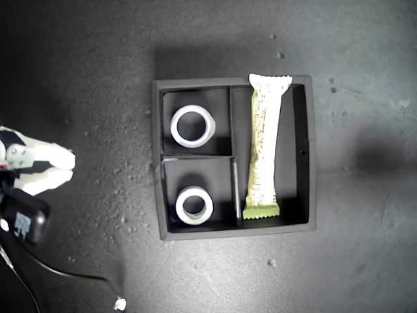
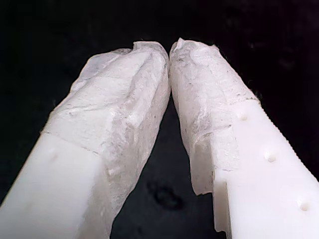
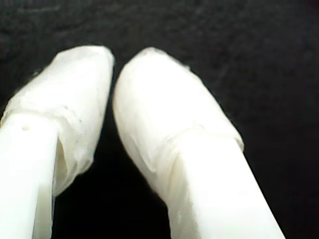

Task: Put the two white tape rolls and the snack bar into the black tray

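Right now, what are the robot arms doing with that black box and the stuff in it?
Nothing is being held. Both white tape rolls sit in the two small square compartments of the black tray, one in each, and the snack bar lies in the long compartment. My first gripper and my second gripper are shut and empty over the dark table. An arm rests at the exterior view's left edge, away from the tray.
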Action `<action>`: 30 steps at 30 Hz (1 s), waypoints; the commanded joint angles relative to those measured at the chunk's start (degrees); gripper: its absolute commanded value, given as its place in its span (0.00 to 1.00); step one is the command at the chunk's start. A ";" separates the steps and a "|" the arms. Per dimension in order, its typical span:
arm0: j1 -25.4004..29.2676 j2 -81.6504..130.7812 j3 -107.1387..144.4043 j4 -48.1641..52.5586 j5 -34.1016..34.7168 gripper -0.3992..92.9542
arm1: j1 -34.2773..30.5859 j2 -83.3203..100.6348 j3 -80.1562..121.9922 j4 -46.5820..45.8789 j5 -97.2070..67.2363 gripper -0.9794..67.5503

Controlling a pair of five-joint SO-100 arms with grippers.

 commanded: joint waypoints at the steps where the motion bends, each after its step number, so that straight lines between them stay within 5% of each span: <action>1: 1.23 2.72 1.49 0.18 -0.79 0.01 | -0.70 6.86 7.91 -0.09 -1.85 0.01; 13: -0.97 2.72 12.92 -2.90 -1.93 0.01 | -0.18 20.65 26.37 -3.43 -1.05 0.01; 17: -1.41 2.72 14.24 -3.60 -3.16 0.01 | -2.81 20.65 27.86 -3.16 0.97 0.31; 21: -0.97 2.81 14.24 -0.79 2.02 0.01 | -5.27 20.65 28.30 -1.76 0.88 0.02; 26: 1.58 2.81 14.24 5.98 -1.58 0.01 | -2.11 20.65 28.30 4.75 5.62 0.01; 28: 1.67 2.72 14.24 7.47 5.54 0.01 | 1.14 20.39 28.30 5.89 1.49 0.01; 30: 2.37 2.72 14.24 8.35 5.54 0.01 | 4.57 20.13 28.30 6.06 -8.09 0.01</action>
